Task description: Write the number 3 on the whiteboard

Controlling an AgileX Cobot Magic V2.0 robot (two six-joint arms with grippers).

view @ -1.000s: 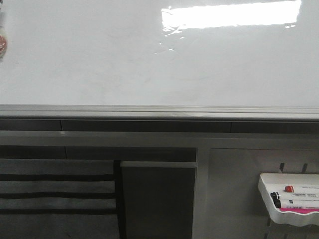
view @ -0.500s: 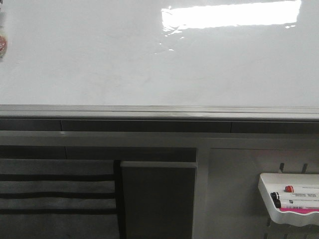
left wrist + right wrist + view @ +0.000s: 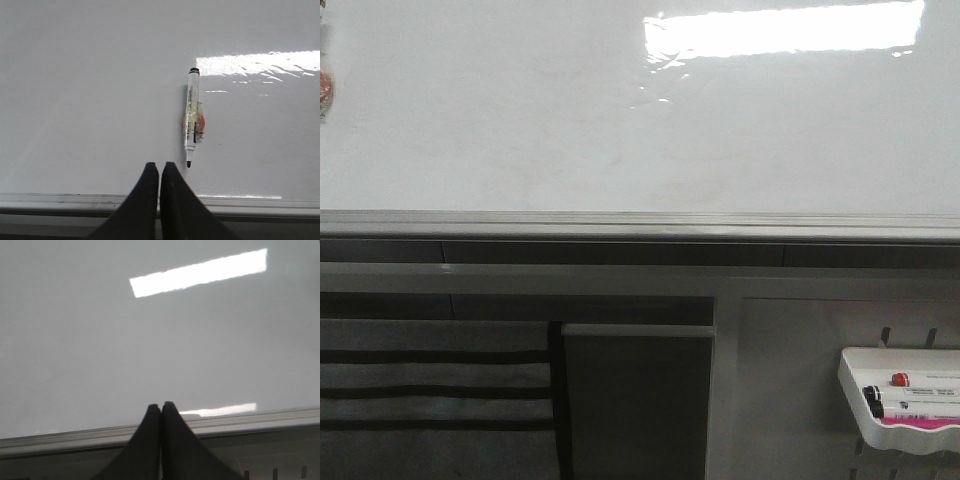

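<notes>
The whiteboard (image 3: 520, 120) fills the upper half of the front view, glossy white with a silver-grey frame edge along its lower side. No number 3 shows on it in any view. In the left wrist view a black-tipped marker (image 3: 191, 117) with a taped-on pad clings to the board (image 3: 75, 100), tip down. My left gripper (image 3: 159, 165) is shut and empty, just beside and short of the marker's tip. My right gripper (image 3: 161, 405) is shut and empty, before the bare board (image 3: 150, 340) near its lower frame. Neither gripper shows in the front view.
A small white tray (image 3: 900, 400) with several markers hangs at the lower right under the board. A dark panel (image 3: 635, 400) and a striped grey surface (image 3: 430, 390) sit below the frame. Bright light glare (image 3: 780, 30) lies on the board's upper right.
</notes>
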